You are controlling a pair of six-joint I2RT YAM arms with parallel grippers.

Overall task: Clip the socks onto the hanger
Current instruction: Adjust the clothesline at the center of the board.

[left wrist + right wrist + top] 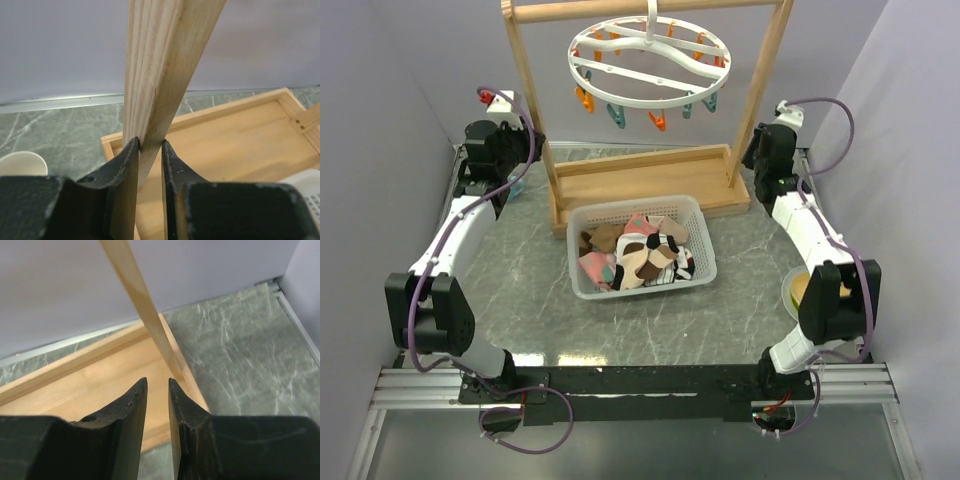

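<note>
Top external view shows the socks (638, 255) heaped in a white basket (704, 262) at the table's (525, 300) middle, the hanger (648, 55) hanging from the wooden frame (650, 180) near the far edge, the left gripper's (149, 150) jaws slightly parted near the frame's left post, the right gripper's (157, 390) jaws narrowly parted, holding nothing.

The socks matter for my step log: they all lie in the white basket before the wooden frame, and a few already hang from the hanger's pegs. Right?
Not quite. The socks do all lie in the white basket before the wooden frame, but the top external view shows none on the hanger; its pegs are bare.
</note>
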